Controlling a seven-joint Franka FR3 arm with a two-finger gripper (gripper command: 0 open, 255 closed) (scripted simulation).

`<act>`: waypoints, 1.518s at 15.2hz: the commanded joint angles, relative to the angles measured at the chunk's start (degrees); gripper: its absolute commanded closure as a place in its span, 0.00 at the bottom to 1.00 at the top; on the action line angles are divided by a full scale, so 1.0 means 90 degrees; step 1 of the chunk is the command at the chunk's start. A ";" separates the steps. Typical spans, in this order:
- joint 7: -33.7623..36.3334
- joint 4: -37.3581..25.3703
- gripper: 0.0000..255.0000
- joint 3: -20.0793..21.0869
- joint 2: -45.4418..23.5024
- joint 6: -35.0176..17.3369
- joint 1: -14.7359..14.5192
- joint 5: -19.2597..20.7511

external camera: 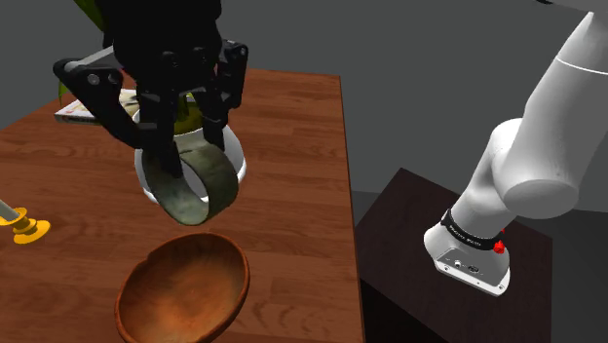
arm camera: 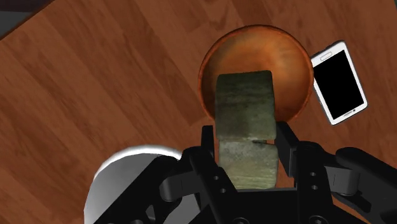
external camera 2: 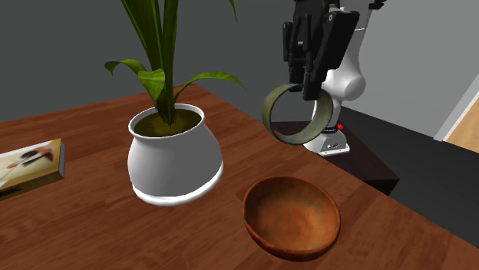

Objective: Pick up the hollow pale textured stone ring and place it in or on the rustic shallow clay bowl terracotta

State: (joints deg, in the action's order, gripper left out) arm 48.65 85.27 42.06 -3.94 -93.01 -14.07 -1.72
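Shoulder: I see the gripper [external camera: 180, 161] clamped on the ring [external camera: 219, 180], which hangs upright in the air above the bowl [external camera: 185, 287], clear of it. 
Second exterior: ring hangs near the plant pot [external camera 2: 173, 157]. 
Wrist: fingers [arm camera: 287, 143] pinch the band; a phone [arm camera: 339, 83] lies just beside the bowl.

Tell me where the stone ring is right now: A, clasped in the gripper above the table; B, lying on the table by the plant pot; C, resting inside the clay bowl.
A: the gripper clasps the ring in the air, while the bowl sits empty on the table.
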 commanded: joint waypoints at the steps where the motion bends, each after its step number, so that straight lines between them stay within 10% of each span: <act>1: 0.0480 -0.0621 1.00 0.0185 -0.0590 0.0158 -0.0320 0.0456; 3: 0.1040 -0.1511 1.00 0.0326 -0.1366 0.0452 -0.0911 0.1072; 23: 0.0793 0.0795 1.00 0.0229 -0.0861 -0.1462 -0.0505 0.0685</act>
State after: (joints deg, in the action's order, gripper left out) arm 55.86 91.60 44.15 -11.73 -105.33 -18.71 4.48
